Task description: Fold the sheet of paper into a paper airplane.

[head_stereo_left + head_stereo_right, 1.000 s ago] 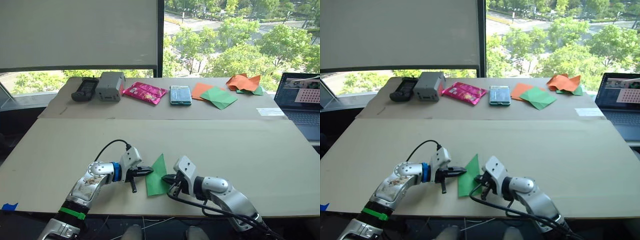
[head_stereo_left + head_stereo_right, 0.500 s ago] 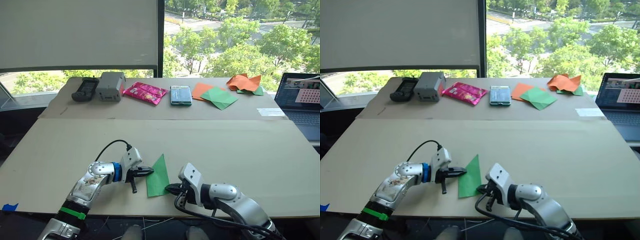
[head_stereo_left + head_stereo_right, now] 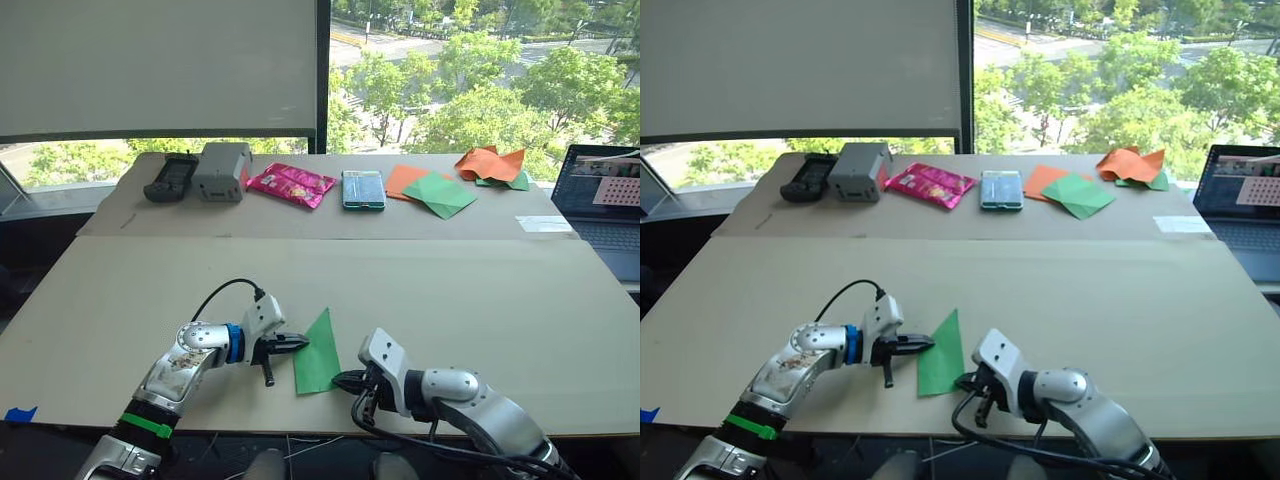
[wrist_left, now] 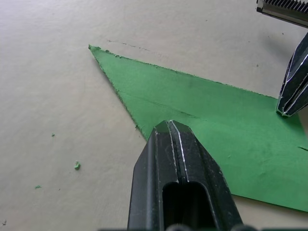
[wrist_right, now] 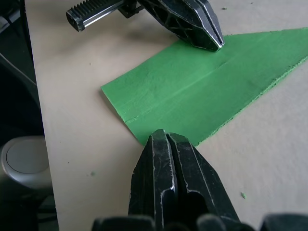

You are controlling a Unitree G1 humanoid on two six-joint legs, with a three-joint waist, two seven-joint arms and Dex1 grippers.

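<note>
The paper airplane [image 3: 317, 355] lay flat near the worktop's [image 3: 480, 300] front edge. The left gripper [image 4: 169, 126], fingers pressed together, touched its left side. The right gripper [image 5: 166, 136], likewise closed, seemed to touch its near corner.

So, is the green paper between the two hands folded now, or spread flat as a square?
Folded. The green paper lies flat on the table as a narrow pointed triangle with a straight crease along its length.

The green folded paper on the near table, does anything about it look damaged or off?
The paper airplane lies flat, a pointed wedge with one straight crease. Its long edges look ragged and fuzzy rather than cleanly cut, and small green crumbs lie on the table beside it. The left hand, shut, presses on one edge. No tears show.
</note>
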